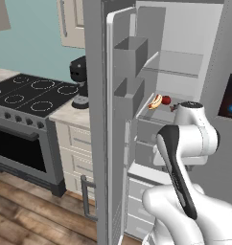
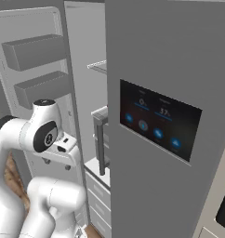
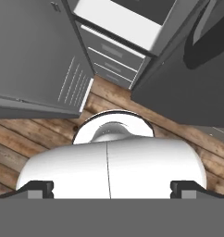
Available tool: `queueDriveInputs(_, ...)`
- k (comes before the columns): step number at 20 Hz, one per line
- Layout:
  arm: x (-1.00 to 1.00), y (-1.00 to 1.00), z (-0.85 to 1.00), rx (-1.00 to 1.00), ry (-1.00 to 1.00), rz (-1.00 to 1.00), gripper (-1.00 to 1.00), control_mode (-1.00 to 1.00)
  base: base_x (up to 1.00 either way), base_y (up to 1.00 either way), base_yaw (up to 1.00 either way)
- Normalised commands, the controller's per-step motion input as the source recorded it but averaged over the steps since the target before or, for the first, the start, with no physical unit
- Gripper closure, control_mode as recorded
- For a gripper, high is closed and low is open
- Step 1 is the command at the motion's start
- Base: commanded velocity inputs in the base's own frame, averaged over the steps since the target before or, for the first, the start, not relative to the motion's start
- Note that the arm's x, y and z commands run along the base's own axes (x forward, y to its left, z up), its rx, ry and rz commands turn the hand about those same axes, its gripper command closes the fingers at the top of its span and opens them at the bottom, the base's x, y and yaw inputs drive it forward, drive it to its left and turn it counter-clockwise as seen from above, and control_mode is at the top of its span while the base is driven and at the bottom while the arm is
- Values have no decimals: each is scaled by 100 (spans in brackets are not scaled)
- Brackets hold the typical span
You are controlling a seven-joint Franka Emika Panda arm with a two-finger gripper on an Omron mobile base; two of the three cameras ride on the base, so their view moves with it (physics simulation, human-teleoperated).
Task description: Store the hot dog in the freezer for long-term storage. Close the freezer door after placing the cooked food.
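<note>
One hot dog (image 1: 155, 101) lies near the freezer (image 1: 178, 72) shelf's left side; gripper (image 3: 111, 189) fingers wide apart.

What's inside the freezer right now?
On a middle shelf of the freezer lies the hot dog, with a small red item beside it. Closed drawers sit below; their contents are hidden. The arm covers part of the shelf.

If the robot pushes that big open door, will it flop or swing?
Probably swing stiffly: the freezer door looks like one rigid grey panel, hinged along one side. It may feel heavy, being tall and carrying box-shaped bins on its inner face. The hot dog on the shelf lies clear of it, so it likely would not get bumped.
</note>
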Motion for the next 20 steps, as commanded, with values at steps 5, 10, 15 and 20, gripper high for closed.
queueDriveInputs(5,-2,0,-1,0,0,-2,-100,100,-13,2,-7)
queueDriveInputs(10,0,0,0,0,0,0,-100,100,-53,11,-33)
queueDriveInputs(15,0,0,0,0,0,0,-100,100,-38,11,-32)
queueDriveInputs(20,0,0,0,0,0,0,-100,100,-44,6,-42)
